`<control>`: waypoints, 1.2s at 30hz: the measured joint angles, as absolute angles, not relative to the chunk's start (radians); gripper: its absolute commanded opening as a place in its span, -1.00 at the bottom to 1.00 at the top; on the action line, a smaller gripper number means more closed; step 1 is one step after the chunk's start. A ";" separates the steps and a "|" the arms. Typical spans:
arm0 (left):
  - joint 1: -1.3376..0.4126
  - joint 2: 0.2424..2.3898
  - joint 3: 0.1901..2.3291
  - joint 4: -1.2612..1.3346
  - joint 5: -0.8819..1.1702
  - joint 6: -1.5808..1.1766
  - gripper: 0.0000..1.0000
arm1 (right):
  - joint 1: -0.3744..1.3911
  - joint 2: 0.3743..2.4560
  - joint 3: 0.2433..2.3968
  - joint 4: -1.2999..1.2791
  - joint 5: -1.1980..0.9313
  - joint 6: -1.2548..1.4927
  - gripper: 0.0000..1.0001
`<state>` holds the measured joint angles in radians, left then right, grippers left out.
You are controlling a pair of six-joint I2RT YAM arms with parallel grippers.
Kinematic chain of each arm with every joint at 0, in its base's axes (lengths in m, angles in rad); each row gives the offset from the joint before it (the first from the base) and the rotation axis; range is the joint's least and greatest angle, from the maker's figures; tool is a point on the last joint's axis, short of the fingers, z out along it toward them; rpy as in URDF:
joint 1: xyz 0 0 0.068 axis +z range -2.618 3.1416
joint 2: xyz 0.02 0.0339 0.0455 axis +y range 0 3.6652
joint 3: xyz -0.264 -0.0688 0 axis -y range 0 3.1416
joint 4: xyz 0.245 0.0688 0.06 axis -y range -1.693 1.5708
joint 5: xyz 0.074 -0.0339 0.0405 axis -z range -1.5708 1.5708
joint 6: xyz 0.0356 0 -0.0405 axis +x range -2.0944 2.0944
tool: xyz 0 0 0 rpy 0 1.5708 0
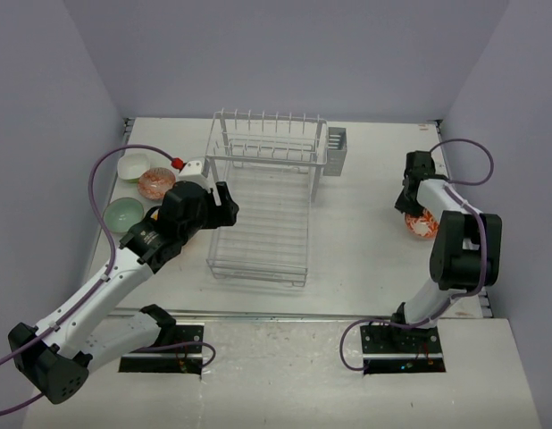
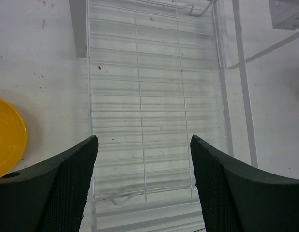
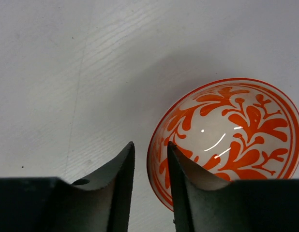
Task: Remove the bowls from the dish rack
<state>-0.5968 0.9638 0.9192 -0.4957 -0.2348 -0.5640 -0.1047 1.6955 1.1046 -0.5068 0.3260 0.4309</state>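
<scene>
Pale lavender walls close in a white bench (image 1: 365,259), with both arms bolted at its near edge. Nearest, the left gripper (image 2: 143,144) hangs with its jaws spread wide and holding nothing, above the flat lower tray of the dish rack (image 1: 258,246). The wire grid below it is bare. An orange-yellow bowl (image 2: 7,137) sits on the bench just off the tray's left side.

Close to the bench's right edge, about halfway back, the right gripper (image 3: 150,145) stands over a white bowl with orange-red pattern (image 3: 236,130) resting upright on the bench. Its jaws are only narrowly parted, with the bowl's rim in the gap. From the wrist view the rim seems loose rather than pinched, though the contact point is partly hidden.

Further back along the left edge sit a mint green bowl (image 1: 124,213), a second orange-patterned bowl (image 1: 156,182) and a pale bowl (image 1: 133,166). At the far end, neither the rack's upright prongs nor the grey cutlery holder (image 1: 337,150) shows a bowl.

The step in hand looks like the grasp of the right-hand bowl. Next, the right gripper should widen, close on the rim and lift the bowl. The left gripper still has bowls to reach for.
</scene>
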 measured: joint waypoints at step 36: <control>-0.597 0.850 0.852 -0.437 -0.243 -0.564 0.85 | 0.141 1.093 0.875 -0.319 0.237 0.413 0.98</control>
